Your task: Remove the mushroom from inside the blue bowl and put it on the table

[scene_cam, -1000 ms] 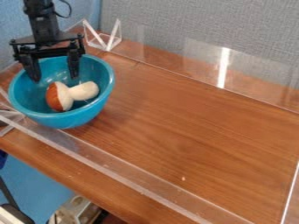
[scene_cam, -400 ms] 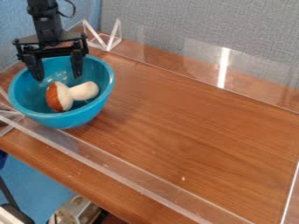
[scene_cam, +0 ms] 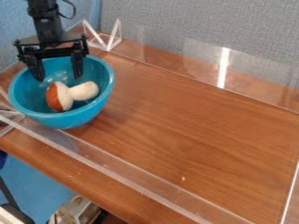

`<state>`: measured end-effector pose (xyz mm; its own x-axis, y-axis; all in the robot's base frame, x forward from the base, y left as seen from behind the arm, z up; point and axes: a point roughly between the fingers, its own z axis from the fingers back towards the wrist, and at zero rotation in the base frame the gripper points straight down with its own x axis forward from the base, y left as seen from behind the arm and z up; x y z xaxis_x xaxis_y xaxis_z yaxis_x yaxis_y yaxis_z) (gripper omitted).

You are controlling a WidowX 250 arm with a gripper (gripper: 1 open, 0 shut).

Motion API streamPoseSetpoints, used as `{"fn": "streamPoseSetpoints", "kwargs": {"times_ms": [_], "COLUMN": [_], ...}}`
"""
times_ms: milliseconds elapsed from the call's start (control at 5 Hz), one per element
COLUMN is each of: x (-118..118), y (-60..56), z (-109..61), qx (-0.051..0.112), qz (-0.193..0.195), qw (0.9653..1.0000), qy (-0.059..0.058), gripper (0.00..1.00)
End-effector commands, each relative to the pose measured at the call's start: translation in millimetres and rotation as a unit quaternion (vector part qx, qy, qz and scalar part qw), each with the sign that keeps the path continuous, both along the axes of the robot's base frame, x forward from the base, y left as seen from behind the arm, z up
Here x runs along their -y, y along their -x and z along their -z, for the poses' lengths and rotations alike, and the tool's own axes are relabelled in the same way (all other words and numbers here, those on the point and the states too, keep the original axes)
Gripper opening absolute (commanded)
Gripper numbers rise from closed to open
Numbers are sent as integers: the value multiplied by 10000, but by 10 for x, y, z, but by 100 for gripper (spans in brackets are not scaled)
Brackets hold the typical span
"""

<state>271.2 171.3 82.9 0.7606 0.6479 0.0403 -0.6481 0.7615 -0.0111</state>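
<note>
The blue bowl [scene_cam: 62, 96] sits at the left end of the wooden table [scene_cam: 198, 122]. Inside it lies the mushroom [scene_cam: 70, 94] on its side, its orange-brown cap to the left and its cream stem pointing right. My black gripper [scene_cam: 56, 72] hangs over the bowl's back half, pointing straight down. Its two fingers stand wide open, just above and behind the mushroom, with nothing between them. I cannot tell whether the fingertips touch the bowl's inner wall.
Low clear acrylic walls [scene_cam: 222, 66] run along the table's edges. A small white wire-like frame [scene_cam: 103, 37] stands at the back left corner. A grey panel forms the back wall.
</note>
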Motion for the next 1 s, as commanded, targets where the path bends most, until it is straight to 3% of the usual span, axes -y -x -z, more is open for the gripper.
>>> {"fn": "streamPoseSetpoints", "kwargs": {"times_ms": [0,800], "x": [17,154], "y": [-48,38], "z": [-71,-268], "qx": [137,251], "qz": [93,323], "qw": [9998,9991], "qy": [-106,-98], "gripper": [100,100]}}
